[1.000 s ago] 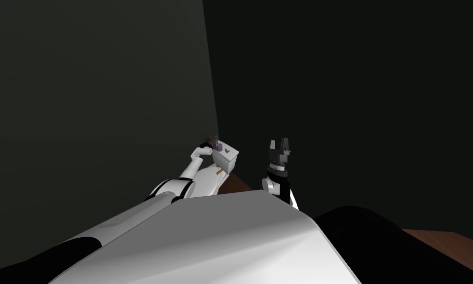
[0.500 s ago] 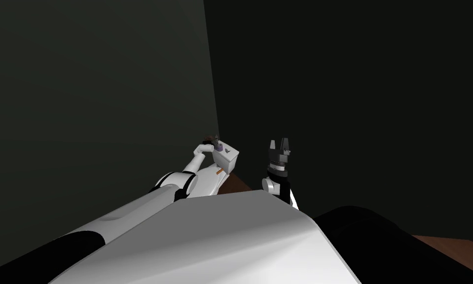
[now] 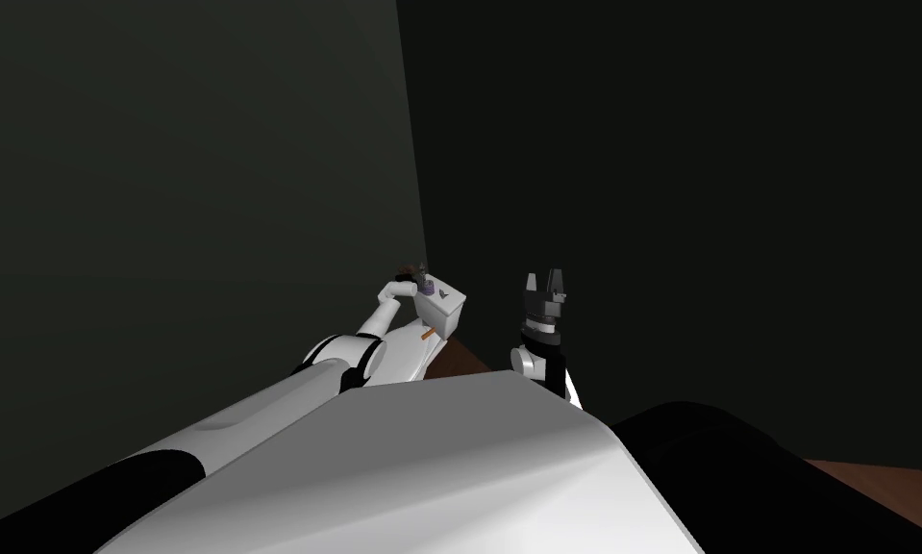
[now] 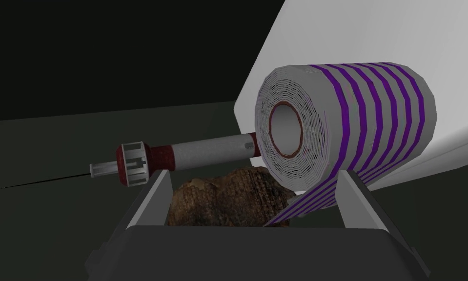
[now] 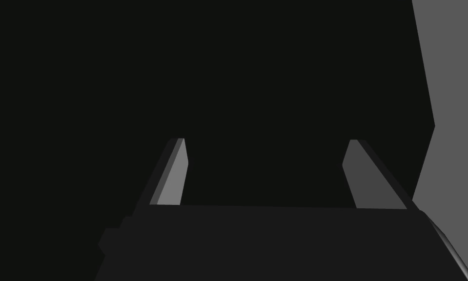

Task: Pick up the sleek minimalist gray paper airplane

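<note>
The plane (image 3: 444, 299) lies on the white tank (image 3: 455, 311), beyond the striped roll (image 4: 345, 127) from the left gripper (image 4: 254, 174), which is nearer and spread open. The right gripper (image 3: 543, 276) is open too; I cannot tell the axis of the plane.

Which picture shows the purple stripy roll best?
The left wrist view: the purple-striped roll looms close, every stripe clear. The head view shows it as a tiny purple speck on the white tank. The right wrist view faces elsewhere, past its open tool.
</note>
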You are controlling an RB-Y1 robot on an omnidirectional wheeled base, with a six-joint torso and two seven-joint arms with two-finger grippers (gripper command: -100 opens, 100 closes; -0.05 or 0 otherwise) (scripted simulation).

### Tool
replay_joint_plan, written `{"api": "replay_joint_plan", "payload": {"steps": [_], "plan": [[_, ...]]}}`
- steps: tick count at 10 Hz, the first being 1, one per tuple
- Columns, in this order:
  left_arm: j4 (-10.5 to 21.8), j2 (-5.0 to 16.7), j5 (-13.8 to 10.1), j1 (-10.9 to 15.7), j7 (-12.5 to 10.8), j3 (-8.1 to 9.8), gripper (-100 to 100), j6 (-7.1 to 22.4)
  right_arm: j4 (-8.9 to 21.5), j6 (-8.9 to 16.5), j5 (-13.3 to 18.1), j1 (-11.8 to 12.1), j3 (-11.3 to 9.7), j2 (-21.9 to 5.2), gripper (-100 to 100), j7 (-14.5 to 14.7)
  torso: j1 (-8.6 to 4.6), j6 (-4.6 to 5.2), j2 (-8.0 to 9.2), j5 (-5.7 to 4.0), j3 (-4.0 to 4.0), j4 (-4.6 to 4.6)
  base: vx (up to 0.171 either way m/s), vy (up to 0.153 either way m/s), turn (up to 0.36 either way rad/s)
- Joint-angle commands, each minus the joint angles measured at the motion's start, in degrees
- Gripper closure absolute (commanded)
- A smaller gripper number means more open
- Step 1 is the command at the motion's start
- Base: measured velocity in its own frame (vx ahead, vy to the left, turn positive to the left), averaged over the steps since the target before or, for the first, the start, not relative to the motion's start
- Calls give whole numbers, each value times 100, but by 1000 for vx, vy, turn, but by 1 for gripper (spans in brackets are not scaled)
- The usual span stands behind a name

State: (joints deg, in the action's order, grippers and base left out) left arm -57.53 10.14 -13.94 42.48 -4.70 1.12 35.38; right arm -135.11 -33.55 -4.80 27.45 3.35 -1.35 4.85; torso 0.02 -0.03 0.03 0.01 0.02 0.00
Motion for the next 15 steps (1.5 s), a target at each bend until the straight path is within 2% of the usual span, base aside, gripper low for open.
{"api": "replay_joint_plan", "payload": {"steps": [1,2,5,14,15], "plan": [[0,0,0,0,0,0,-100,0,0,0,0,0,0,0,0,0,0,0,0,0,0,0,5,-5,16],[0,0,0,0,0,0,-100,0,0,0,0,0,0,0,0,0,-2,0,-2,-1,-1,0,0,0,0],[44,22,-62,-35,-170,-72,-100,332,0,0,0,0,0,0,0,0,-8,-1,-9,-2,-5,-2,23,-25,77],[44,22,-62,-35,-170,-72,-100,332,0,0,0,0,0,0,0,0,0,0,0,0,0,0,1,-1,2],[-22,20,-76,-3,-210,-114,-100,579,0,0,0,0,0,0,0,0,-2,0,-2,0,-1,0,-5,5,-17]]}}
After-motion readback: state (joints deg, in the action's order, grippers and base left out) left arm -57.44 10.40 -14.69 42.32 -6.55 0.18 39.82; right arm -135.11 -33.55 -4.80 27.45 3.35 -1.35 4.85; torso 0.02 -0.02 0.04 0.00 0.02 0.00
